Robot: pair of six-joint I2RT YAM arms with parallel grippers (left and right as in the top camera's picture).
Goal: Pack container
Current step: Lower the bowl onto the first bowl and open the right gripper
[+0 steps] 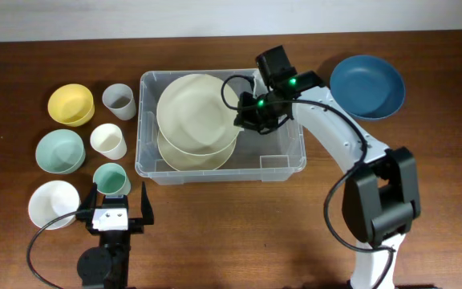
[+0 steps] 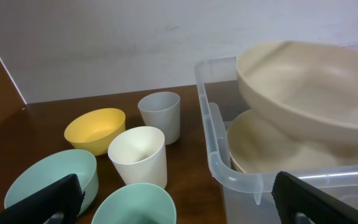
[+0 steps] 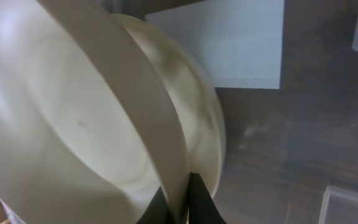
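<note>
- Container, the clear plastic bin, sits mid-frame in the overhead view, and my right gripper reaches down into it from the upper right.
- Its jaws are pinched tight on the rim of the upper cream bowl. In the right wrist view I see a dark finger on each side of that rim.
- That bowl is tilted over a second cream bowl lying flat in the bin's left half. I cannot tell whether the two touch.
- A white label shows on the bin's base, beside the bowls.
- My left gripper is at the lower left of the overhead view, jaws spread wide with nothing between them, just below a teal cup.
- Left of the bin stand a grey cup, a yellow bowl, a white cup, a pale green bowl and a white bowl.
- A blue bowl sits on the table at the upper right, outside the bin.
</note>
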